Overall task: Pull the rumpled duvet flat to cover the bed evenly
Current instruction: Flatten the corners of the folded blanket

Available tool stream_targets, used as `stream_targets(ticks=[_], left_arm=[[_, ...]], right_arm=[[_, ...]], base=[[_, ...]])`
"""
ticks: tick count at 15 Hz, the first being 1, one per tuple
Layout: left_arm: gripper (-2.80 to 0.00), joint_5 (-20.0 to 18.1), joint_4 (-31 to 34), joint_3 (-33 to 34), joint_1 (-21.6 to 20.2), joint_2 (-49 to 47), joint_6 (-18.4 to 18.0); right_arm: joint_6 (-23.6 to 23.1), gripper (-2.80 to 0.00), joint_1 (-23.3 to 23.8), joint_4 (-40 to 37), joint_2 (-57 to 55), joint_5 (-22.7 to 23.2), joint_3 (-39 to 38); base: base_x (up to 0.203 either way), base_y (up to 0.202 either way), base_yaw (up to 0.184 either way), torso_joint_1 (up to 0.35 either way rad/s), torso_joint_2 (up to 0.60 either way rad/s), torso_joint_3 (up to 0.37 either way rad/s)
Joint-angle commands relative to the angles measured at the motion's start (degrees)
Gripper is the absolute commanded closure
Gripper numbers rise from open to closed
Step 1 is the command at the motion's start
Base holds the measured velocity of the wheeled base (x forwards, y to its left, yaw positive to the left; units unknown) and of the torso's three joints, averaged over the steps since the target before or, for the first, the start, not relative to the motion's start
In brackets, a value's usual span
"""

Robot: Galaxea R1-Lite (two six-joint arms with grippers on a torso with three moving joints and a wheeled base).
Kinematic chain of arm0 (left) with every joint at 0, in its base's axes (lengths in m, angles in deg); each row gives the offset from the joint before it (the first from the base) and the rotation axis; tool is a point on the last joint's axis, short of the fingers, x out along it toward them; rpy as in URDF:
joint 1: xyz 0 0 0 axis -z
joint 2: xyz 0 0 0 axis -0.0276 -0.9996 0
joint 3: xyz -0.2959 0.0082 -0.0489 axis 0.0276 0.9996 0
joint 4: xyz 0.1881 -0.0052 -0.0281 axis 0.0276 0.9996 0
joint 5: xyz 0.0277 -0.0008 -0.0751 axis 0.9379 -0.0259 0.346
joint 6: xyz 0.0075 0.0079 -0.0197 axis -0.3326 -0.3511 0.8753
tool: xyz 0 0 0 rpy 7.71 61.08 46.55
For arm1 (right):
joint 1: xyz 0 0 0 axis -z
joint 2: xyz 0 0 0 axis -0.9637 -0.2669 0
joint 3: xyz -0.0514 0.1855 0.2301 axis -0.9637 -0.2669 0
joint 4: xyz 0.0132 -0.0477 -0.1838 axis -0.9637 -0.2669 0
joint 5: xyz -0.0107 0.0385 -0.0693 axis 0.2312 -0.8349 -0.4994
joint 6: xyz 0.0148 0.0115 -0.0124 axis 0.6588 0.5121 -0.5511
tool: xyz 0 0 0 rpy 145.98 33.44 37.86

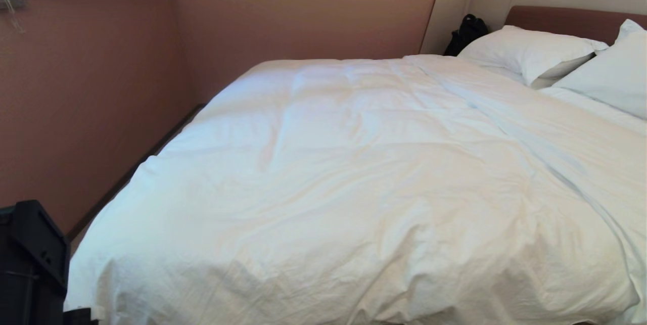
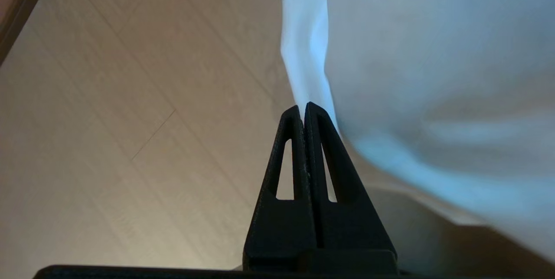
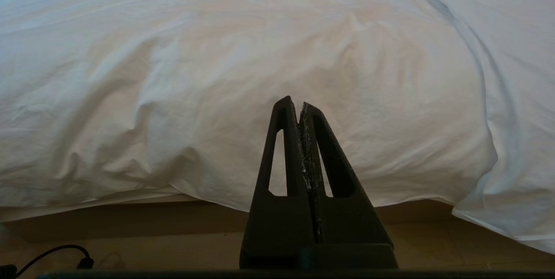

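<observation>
The white duvet (image 1: 354,173) lies spread over the bed (image 1: 556,19), puffy and softly creased, with its near edge hanging over the long side. My left gripper (image 2: 302,106) is low beside the bed's near left corner, over the floor. Its jaws are shut, and a fold of the duvet (image 2: 303,53) runs straight up from between the tips. Only a black part of the left arm (image 1: 30,259) shows in the head view. My right gripper (image 3: 295,102) is shut and empty, level with the duvet's hanging edge (image 3: 217,131).
Two white pillows (image 1: 530,49) (image 1: 611,77) lie at the headboard, with a black bag (image 1: 467,32) beside them. A pink wall (image 1: 91,102) runs close along the bed's far side. Pale wood floor (image 2: 130,118) lies below. A black cable (image 3: 52,255) lies by the bed base (image 3: 130,218).
</observation>
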Motion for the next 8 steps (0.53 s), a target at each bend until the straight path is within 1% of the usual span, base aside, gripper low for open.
stream_targets(ticks=[1, 4, 6, 8], left_arm=[[0.00, -0.2, -2.6, 0.0, -1.6, 9.5, 0.1], [0.00, -0.7, -1.0, 0.0, -3.0, 25.0, -0.6], [0.00, -1.3, 2.4, 0.0, -3.4, 36.3, -1.1], [0.00, -3.7, 7.7, 0.0, -3.5, 50.6, -2.4]], right_arm=[[0.0, 0.00, 0.0, 0.0, 0.0, 0.0, 0.0], [0.0, 0.00, 0.0, 0.0, 0.0, 0.0, 0.0], [0.0, 0.00, 0.0, 0.0, 0.0, 0.0, 0.0], [0.0, 0.00, 0.0, 0.0, 0.0, 0.0, 0.0]], base=[[0.000, 0.000, 0.000, 0.000, 0.00, 0.000], [0.000, 0.000, 0.000, 0.000, 0.00, 0.000], [0.000, 0.000, 0.000, 0.000, 0.00, 0.000], [0.000, 0.000, 0.000, 0.000, 0.00, 0.000]])
